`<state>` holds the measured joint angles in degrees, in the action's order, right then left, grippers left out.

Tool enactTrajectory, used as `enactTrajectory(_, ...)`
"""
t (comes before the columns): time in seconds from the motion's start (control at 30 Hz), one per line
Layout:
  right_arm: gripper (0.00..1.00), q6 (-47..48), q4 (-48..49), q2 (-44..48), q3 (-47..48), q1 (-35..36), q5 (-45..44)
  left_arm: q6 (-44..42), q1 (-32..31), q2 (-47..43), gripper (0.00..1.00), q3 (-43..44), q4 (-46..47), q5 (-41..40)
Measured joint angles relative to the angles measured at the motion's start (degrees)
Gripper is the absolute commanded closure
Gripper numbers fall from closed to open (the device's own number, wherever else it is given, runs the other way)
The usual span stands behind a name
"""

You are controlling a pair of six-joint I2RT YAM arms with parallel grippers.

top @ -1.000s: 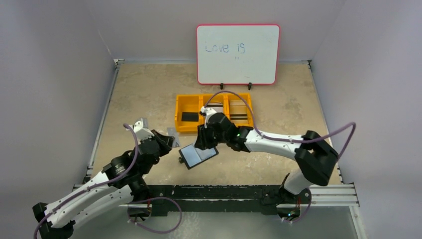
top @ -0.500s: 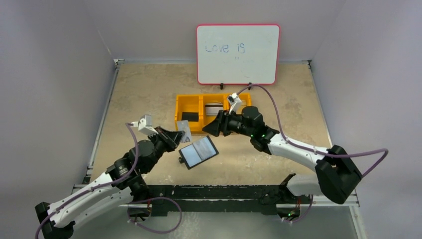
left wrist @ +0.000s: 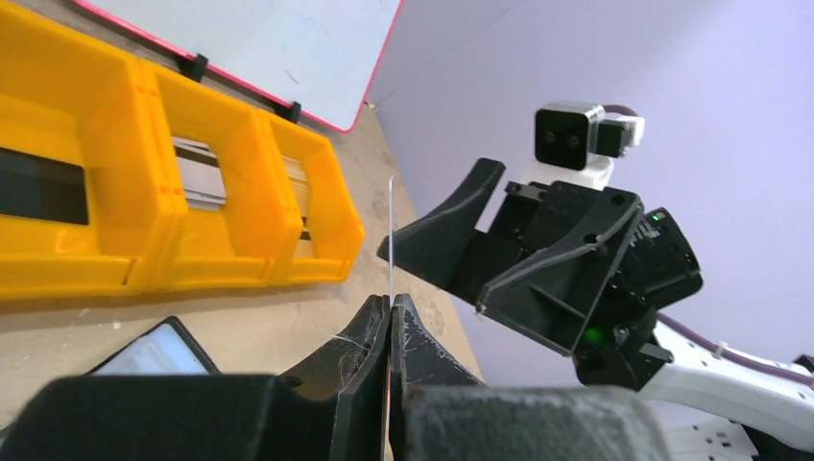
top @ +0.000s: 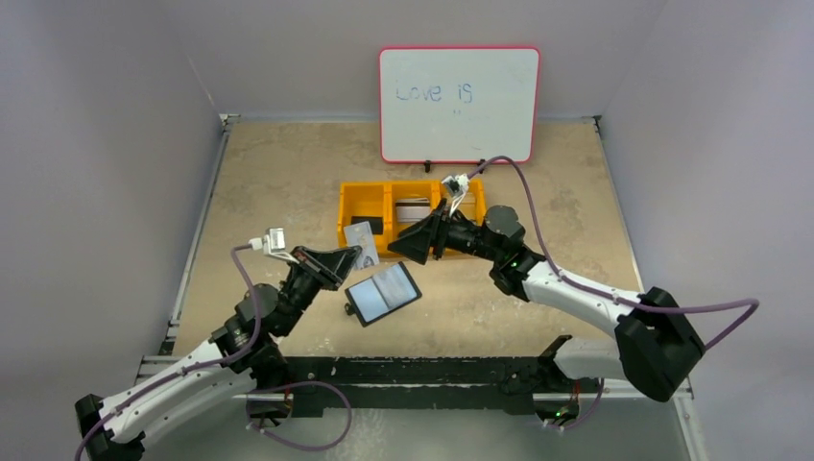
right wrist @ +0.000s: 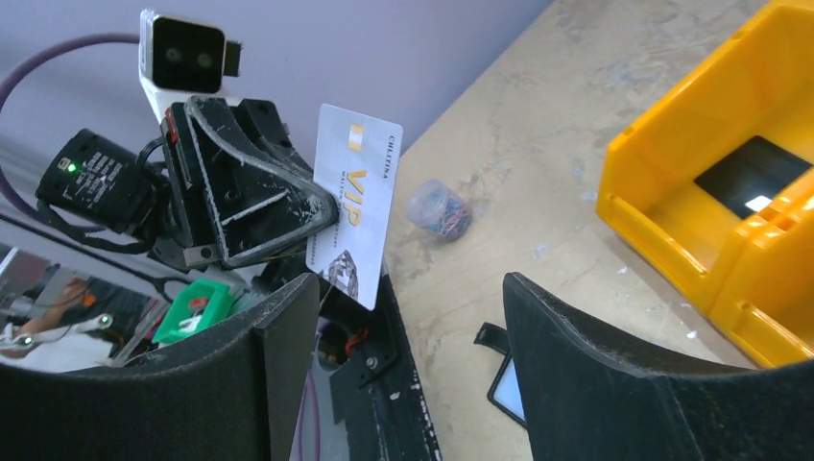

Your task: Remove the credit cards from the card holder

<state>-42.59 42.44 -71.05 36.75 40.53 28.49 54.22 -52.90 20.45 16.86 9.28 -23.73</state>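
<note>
Listing by state of work. Item in hand: one credit card (right wrist: 355,216), whitish with gold lettering, pinched by its lower edge in the left gripper (top: 347,259), raised off the desk (top: 288,173) just before the near-left corner of the yellow tray (top: 343,206). Opposite, right gripper (top: 411,246): spread wide, empty, pointed at the card from just beside it, not touching; probably a hand-over pending. Card holder (top: 384,293): lying open and flat near the middle of the desk, toward the near edge, between the two arms, pale pockets up; further cards inside not determinable. Tray contents: small flat black rectangle (right wrist: 754,173) in the left compartment; pale grey flat pieces (left wrist: 197,173) in the middle and right compartments, probably cards already taken out. Left to do, by judgement: lodging the held card, checking the pockets. Surroundings: whiteboard (top: 459,104) standing at the far edge; small clear lump (right wrist: 440,208) on bare desk, unidentified. Only the card between the grippers.
</note>
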Motion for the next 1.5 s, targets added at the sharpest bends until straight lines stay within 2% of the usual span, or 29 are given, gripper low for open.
enactTrajectory(0.27, 0.36, -3.69, 8.46, -6.69, 0.83, 0.0, 7.17, -0.44, 0.0, 6.97, 1.0, 0.04, 6.03, 5.88)
enactTrajectory(0.5, 0.43, -6.51, 13.57, -9.31, 2.14, 0.0, 10.67, -0.44, 0.0, 7.63, 1.0, 0.07, 8.13, 7.52)
enactTrajectory(0.73, 0.47, -7.8, 14.34, -9.64, 2.21, 0.0, 12.2, -0.92, 0.0, 7.43, 1.0, 0.2, 8.31, 7.5)
enactTrajectory(1.23, 0.65, -9.68, 16.26, -10.58, 2.89, 0.0, 13.33, -1.77, 0.0, 7.06, 1.0, 1.46, 8.46, 7.48)
enactTrajectory(1.5, 0.66, -10.36, 17.51, -10.58, 2.89, 0.0, 14.6, -1.38, 0.0, 6.97, 1.0, 1.33, 9.77, 7.5)
